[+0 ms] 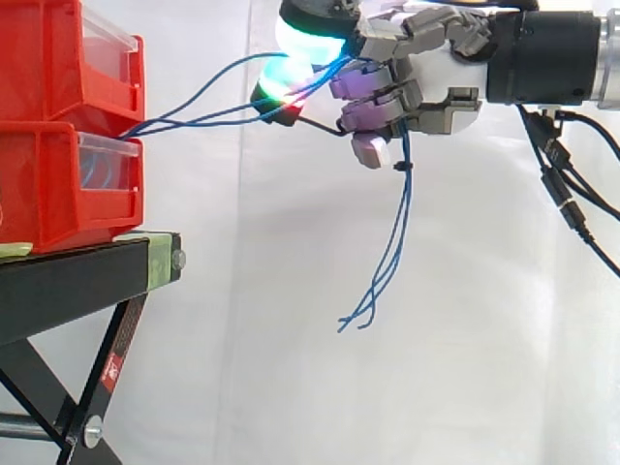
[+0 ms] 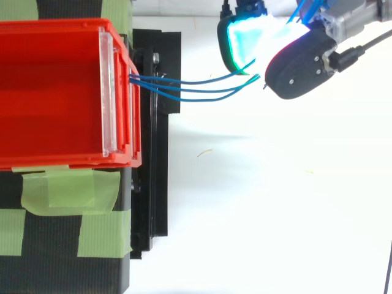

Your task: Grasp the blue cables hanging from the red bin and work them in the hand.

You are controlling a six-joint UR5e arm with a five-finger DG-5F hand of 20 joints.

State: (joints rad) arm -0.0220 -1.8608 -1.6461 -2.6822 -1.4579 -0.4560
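Now you have the hand [image 1: 431, 82] high at the right of the side view, about level with the upper red bin [image 1: 39, 58]. Its fingers are curled round the blue cables [image 1: 403, 194] and clamp them. The cables come out of the gap between the upper bin and the lower red bin [image 1: 39, 184] and run through open air to the glowing fingertips [image 1: 368, 147]. They pass through the fist and hang below it, loose ends dangling free. Both bins sit stacked on the black stand [image 1: 68, 281].
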